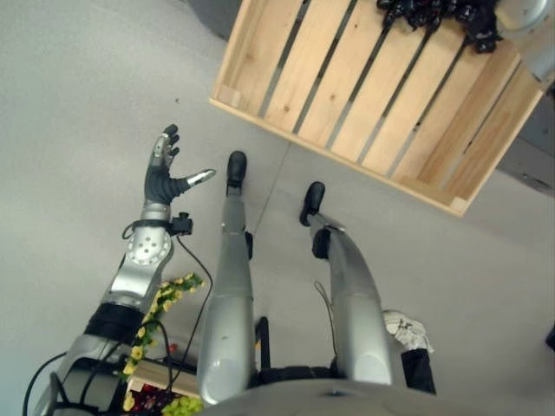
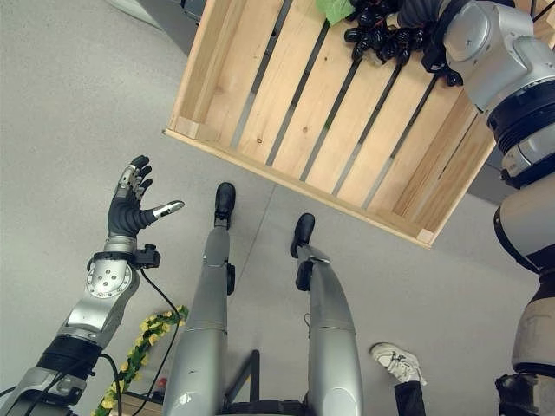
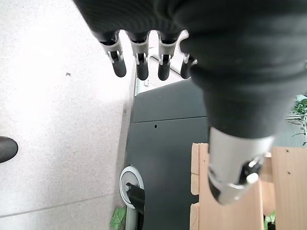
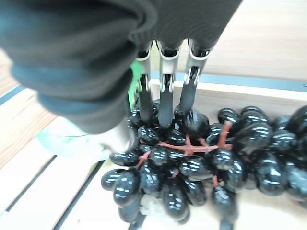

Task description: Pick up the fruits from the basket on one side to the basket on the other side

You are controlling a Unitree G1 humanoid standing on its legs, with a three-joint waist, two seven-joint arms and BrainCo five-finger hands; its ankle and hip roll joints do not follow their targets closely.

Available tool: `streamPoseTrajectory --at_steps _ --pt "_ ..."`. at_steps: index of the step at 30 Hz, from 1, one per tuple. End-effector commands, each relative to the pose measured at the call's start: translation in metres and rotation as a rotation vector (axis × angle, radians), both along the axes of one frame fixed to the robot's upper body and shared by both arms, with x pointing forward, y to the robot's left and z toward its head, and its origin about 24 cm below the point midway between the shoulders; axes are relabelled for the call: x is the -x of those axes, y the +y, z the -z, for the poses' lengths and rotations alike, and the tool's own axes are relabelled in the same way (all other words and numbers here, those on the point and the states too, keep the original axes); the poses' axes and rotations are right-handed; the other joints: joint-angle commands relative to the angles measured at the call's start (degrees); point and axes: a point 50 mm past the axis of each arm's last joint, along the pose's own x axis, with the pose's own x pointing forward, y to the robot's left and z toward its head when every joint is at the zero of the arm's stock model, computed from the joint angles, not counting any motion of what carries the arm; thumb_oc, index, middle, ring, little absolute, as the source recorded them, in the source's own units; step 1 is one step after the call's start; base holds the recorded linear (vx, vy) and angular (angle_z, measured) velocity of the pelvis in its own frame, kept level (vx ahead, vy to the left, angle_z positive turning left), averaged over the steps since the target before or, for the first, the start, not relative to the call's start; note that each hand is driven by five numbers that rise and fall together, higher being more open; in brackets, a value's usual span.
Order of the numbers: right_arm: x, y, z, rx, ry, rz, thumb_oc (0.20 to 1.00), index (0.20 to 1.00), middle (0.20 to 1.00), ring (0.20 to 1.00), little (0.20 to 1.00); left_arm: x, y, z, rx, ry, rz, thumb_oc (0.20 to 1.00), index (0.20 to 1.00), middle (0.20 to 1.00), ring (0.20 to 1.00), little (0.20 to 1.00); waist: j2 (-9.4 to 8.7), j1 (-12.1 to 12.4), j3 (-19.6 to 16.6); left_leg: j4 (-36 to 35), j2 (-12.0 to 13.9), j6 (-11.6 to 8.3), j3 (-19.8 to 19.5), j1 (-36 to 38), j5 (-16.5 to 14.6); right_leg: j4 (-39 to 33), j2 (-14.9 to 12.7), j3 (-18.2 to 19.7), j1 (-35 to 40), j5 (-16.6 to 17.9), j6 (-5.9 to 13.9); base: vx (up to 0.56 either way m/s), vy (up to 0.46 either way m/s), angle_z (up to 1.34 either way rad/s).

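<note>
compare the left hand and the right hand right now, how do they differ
The left hand hangs over bare floor, holding nothing; the right hand is down in the wooden crate on a bunch of black grapes. The left hand's fingers are spread straight; the right hand's fingers reach straight down onto the grapes. Both have silver, dark-tipped fingers and dark ribbed covers.

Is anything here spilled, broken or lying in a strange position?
Nothing stands out. The dark grapes lie as one whole bunch on the wooden crate slats under the right hand; the left hand hangs open over the floor.
</note>
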Motion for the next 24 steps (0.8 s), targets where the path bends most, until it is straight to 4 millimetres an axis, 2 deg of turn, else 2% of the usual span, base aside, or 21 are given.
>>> streamPoseTrajectory --at_steps 1,13,15,16,17,18,19,20,22,23,24 --pt "0.001 -0.020 0.000 0.007 0.008 0.098 0.200 0.200 0.200 0.200 0.200 0.006 0.013 -0.015 -0.004 -0.067 -0.029 1.000 1.000 1.000 1.000 1.000 -4.23 1.6 -0.4 3.5 1.1 -1.52 3.9 6.2 -10.1 -11.5 -0.4 3.2 4.2 5.7 4.80 0.00 0.000 0.00" --pt "-0.001 -0.004 -0.001 -0.008 0.012 0.027 0.200 0.200 0.200 0.200 0.200 0.007 0.015 -0.016 -0.005 -0.068 -0.041 1.000 1.000 1.000 1.000 1.000 -4.75 1.5 -0.4 3.0 1.3 -1.34 3.7 6.6 -10.0 -11.4 -0.4 3.3 4.3 5.7 4.94 0.00 0.000 0.00" --pt "0.001 0.010 0.003 -0.040 0.035 -0.077 0.200 0.200 0.200 0.200 0.200 0.008 0.015 -0.016 -0.006 -0.072 -0.036 1.000 1.000 1.000 1.000 1.000 -4.95 1.5 -0.4 3.0 1.4 -1.33 3.7 6.7 -10.1 -11.1 -0.4 3.1 4.5 5.6 4.97 0.00 0.000 0.00" --pt "0.001 0.010 0.003 -0.041 0.035 -0.077 0.200 0.200 0.200 0.200 0.200 0.008 0.015 -0.016 -0.007 -0.072 -0.036 1.000 1.000 1.000 1.000 1.000 -4.96 1.5 -0.4 3.0 1.4 -1.33 3.7 6.8 -10.1 -11.1 -0.4 3.1 4.5 5.6 4.97 0.00 0.000 0.00" --pt "0.003 0.021 0.005 -0.058 0.050 -0.150 0.200 0.200 0.200 0.200 0.200 0.008 0.015 -0.016 -0.004 -0.074 -0.032 1.000 1.000 1.000 1.000 1.000 -5.03 1.5 -0.4 3.0 1.4 -1.33 3.7 6.8 -10.1 -11.1 -0.4 3.1 4.5 5.6 5.01 0.00 0.000 0.00" --pt "0.003 0.020 0.005 -0.058 0.050 -0.149 0.200 0.200 0.200 0.200 0.200 0.008 0.015 -0.016 -0.005 -0.074 -0.032 1.000 1.000 1.000 1.000 1.000 -5.04 1.5 -0.4 3.0 1.4 -1.33 3.7 6.8 -10.1 -11.1 -0.4 3.1 4.6 5.6 5.01 0.00 0.000 0.00" --pt "0.009 0.038 0.011 -0.161 0.093 -0.314 0.200 0.200 0.200 0.200 0.200 0.009 0.014 -0.018 -0.004 -0.082 -0.017 1.000 1.000 1.000 1.000 1.000 -5.21 1.5 -0.4 3.0 1.5 -1.37 3.6 7.0 -10.0 -11.2 -0.5 3.0 4.9 5.6 5.09 0.00 0.000 0.00" --pt "0.015 0.047 0.012 -0.229 0.112 -0.420 0.200 0.200 0.200 0.200 0.200 0.009 0.014 -0.020 -0.006 -0.088 -0.011 1.000 1.000 1.000 1.000 1.000 -5.37 1.6 -0.4 2.9 1.5 -1.43 3.6 7.2 -10.0 -11.3 -0.4 2.9 5.2 5.6 5.12 0.00 0.000 0.00" --pt "0.026 0.057 0.018 -0.284 0.170 -0.563 0.200 0.200 0.200 0.200 0.200 0.010 0.014 -0.021 -0.013 -0.094 0.006 1.000 1.000 1.000 1.000 1.000 -5.54 1.8 -0.4 3.0 1.5 -1.55 3.5 7.3 -9.9 -11.2 -0.6 2.7 5.5 5.6 5.18 0.00 -0.018 -0.01" --pt "0.036 0.065 0.029 -0.343 0.253 -0.683 0.200 0.200 0.200 0.200 0.200 0.011 0.014 -0.024 -0.038 -0.101 0.020 1.000 1.000 1.000 1.000 1.000 -5.67 1.9 -0.4 3.2 1.4 -1.64 3.3 7.5 -10.0 -11.0 -0.8 2.4 5.8 5.5 5.28 0.01 -0.031 0.02" --pt "0.036 0.064 0.030 -0.345 0.253 -0.682 0.200 0.200 0.200 0.200 0.200 0.011 0.014 -0.024 -0.039 -0.101 0.021 1.000 1.000 1.000 1.000 1.000 -5.69 1.9 -0.4 3.2 1.4 -1.64 3.3 7.5 -10.0 -11.0 -0.8 2.4 5.8 5.5 5.28 0.01 -0.037 0.05"
